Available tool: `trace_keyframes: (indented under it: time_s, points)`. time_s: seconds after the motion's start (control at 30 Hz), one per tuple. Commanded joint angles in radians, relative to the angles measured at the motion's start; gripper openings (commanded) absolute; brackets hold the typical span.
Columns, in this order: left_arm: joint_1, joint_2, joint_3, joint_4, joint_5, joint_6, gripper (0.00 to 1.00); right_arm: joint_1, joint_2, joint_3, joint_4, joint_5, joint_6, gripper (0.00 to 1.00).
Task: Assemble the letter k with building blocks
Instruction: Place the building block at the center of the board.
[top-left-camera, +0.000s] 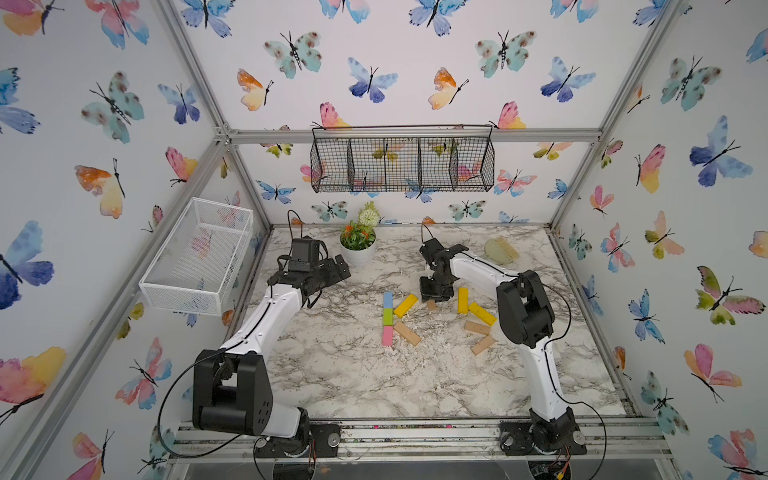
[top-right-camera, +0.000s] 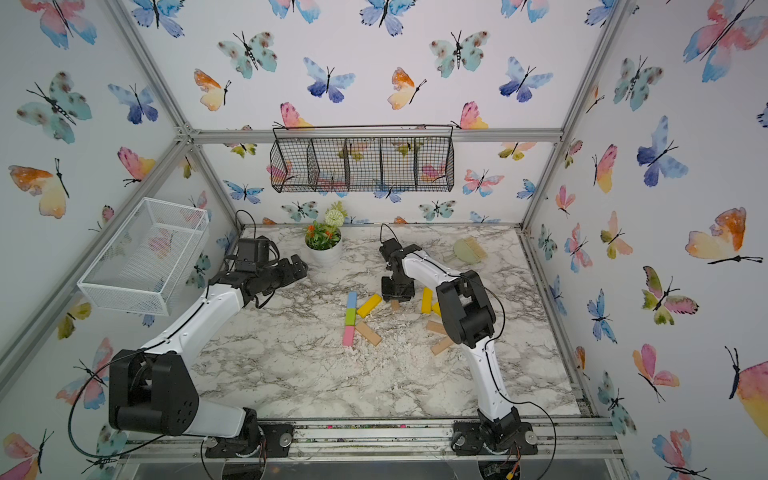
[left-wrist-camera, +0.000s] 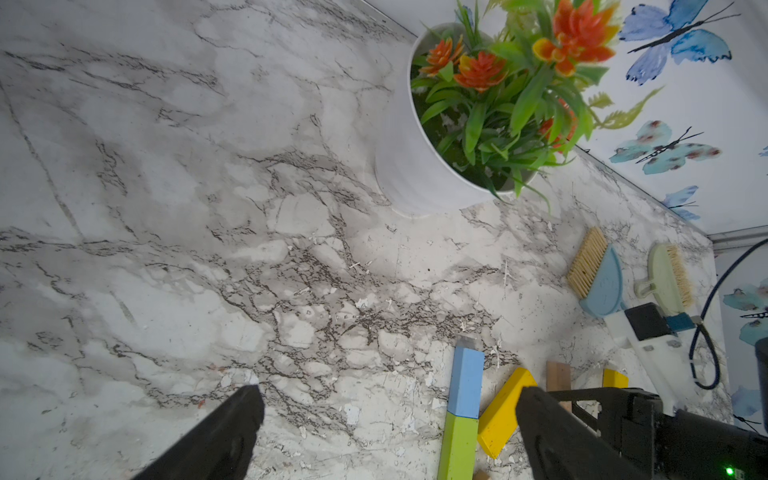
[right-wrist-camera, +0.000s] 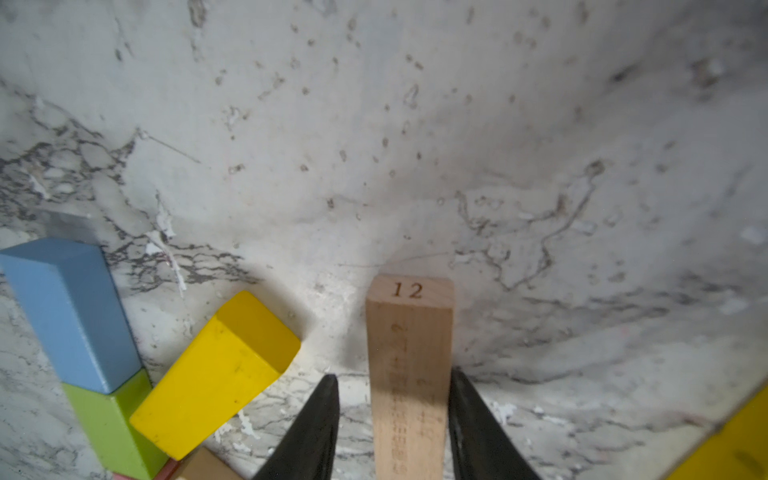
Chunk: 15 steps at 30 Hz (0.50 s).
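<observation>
In both top views a blue block (top-left-camera: 387, 300), a green block (top-left-camera: 387, 316) and a pink block (top-left-camera: 387, 336) lie end to end in a line. A yellow block (top-left-camera: 406, 305) and a tan block (top-left-camera: 407, 333) slant off its right side. My right gripper (right-wrist-camera: 392, 374) points down over another tan block (right-wrist-camera: 409, 353) marked 12. Its jaws stand open around the block, with a gap at one finger (right-wrist-camera: 320, 415). Two yellow blocks (top-left-camera: 462, 300) and two tan blocks (top-left-camera: 477, 328) lie further right. My left gripper (left-wrist-camera: 386, 392) hovers wide open and empty, left of the blue block (left-wrist-camera: 467, 382).
A white plant pot (top-left-camera: 358, 249) stands at the back. A green dustpan with brush (top-left-camera: 500, 250) and a blue dustpan (left-wrist-camera: 602, 286) lie at the back right. A white mesh basket (top-left-camera: 199, 253) and a black wire basket (top-left-camera: 402, 160) hang on the walls. White crumbs litter the marble table (top-left-camera: 374, 382).
</observation>
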<state>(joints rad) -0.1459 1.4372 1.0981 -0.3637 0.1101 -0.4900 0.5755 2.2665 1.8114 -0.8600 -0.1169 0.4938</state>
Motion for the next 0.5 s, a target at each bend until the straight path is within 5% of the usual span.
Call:
trace_keyframes:
  time_s: [0.0, 0.47]
  points:
    - [-0.002, -0.01, -0.009, -0.011, 0.011, 0.005, 0.98, -0.006, 0.014, -0.015, -0.001, 0.008, 0.013, 0.45]
    - [-0.003, -0.012, -0.009, -0.01, 0.009, 0.005, 0.98, -0.021, 0.008, -0.052, -0.001, 0.027, 0.037, 0.23]
